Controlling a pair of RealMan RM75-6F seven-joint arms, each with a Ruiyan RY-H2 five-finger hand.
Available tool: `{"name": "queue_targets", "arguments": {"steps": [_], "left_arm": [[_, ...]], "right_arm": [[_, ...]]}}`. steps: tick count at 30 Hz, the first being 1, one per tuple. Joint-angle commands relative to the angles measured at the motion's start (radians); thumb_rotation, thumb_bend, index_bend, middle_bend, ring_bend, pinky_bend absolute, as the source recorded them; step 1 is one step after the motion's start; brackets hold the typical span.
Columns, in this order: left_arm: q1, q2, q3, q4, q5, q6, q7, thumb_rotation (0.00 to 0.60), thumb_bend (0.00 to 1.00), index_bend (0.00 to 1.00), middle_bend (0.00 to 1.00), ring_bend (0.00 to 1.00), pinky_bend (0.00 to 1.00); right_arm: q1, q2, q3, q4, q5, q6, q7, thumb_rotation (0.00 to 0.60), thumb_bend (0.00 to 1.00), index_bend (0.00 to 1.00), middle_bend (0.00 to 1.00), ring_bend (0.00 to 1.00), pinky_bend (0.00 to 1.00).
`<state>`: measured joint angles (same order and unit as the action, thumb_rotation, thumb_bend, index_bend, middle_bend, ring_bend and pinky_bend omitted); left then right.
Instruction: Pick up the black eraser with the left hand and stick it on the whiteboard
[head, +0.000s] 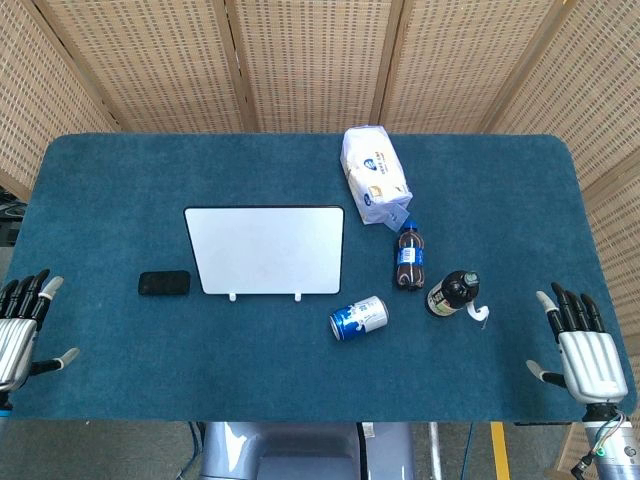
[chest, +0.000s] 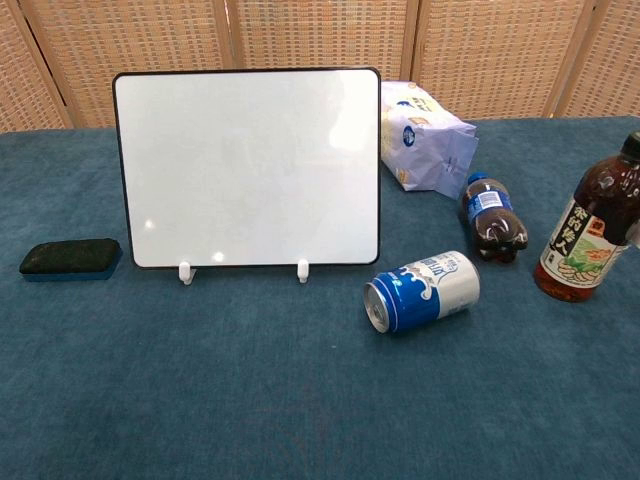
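Observation:
The black eraser (head: 164, 283) (chest: 70, 258) lies flat on the blue cloth just left of the whiteboard (head: 265, 250) (chest: 248, 165). The board stands upright on two small white feet and its face is blank. My left hand (head: 20, 322) hovers at the table's near left edge, fingers spread, holding nothing, well to the left of the eraser. My right hand (head: 582, 347) is at the near right edge, fingers spread and empty. The chest view shows neither hand.
A blue and white can (head: 359, 318) (chest: 422, 291) lies on its side right of the board. A small cola bottle (head: 408, 257) (chest: 491, 215), a dark tea bottle (head: 453, 293) (chest: 590, 228) and a white bag (head: 374, 174) (chest: 425, 138) sit further right.

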<state>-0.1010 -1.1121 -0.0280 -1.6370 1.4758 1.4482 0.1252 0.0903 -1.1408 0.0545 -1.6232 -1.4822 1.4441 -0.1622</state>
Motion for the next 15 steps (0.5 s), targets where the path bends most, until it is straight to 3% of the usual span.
{"name": "queue_targets", "arguments": {"steps": [1,15], "left_arm": [[-0.001,-0.002,-0.001,0.001,-0.001,-0.001,0.002,0.573,0.0,0.0,0.0,0.0,0.0],[-0.005,-0.012,0.002,0.007,0.007,-0.004,-0.002,0.574,0.0,0.0,0.0,0.0,0.0]], "right_arm": [[0.001,-0.001,0.0,0.002,0.002,-0.003,-0.001,0.6,0.0,0.07,0.0,0.0,0.0],[-0.001,0.001,-0.006,-0.002,-0.01,0.003,-0.003,0.6,0.0,0.07,0.0,0.0,0.0]]}}
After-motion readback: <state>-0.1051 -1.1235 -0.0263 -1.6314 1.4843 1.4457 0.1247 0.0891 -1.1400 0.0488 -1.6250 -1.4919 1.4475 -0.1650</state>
